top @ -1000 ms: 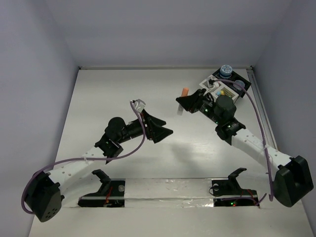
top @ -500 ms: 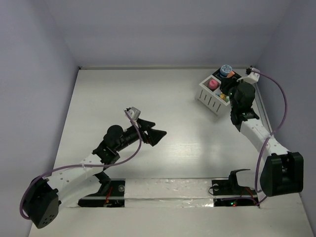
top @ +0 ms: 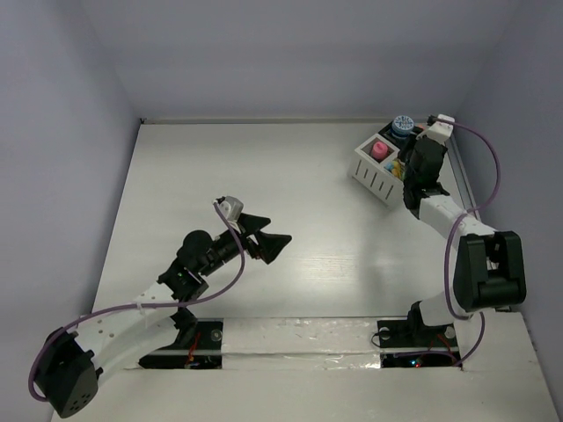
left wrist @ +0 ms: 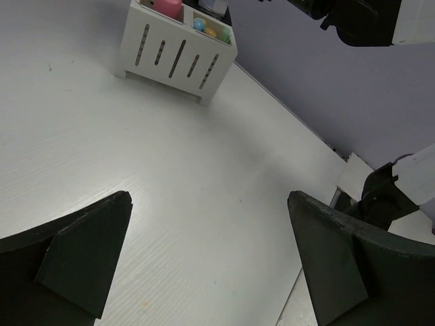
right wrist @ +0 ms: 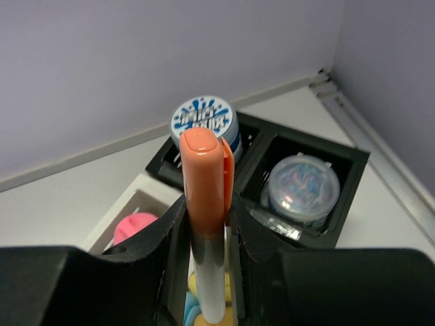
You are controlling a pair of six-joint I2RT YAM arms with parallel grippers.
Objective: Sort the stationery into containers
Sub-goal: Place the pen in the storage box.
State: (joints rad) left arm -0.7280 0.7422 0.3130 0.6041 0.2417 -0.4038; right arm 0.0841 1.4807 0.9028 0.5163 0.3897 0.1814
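- Right gripper clenched on an orange marker; marker upright, orange cap up, white barrel running down between the fingers
- Marker hangs over the white box, which sits at the far right corner of the tabletop; cannot tell whether its lower end touches anything in the box
- Black tray joined to the box on the side nearest the corner
- Tray holds a blue-patterned pot in one compartment and a clear-lidded pot in the compartment beside it
- Box holds a pink cap in one compartment, and yellow and blue sticks in the compartment under the marker
- Left gripper released, jaws wide apart, nothing between them; it hovers over bare tabletop around the middle, a little toward the left edge, well apart from the box
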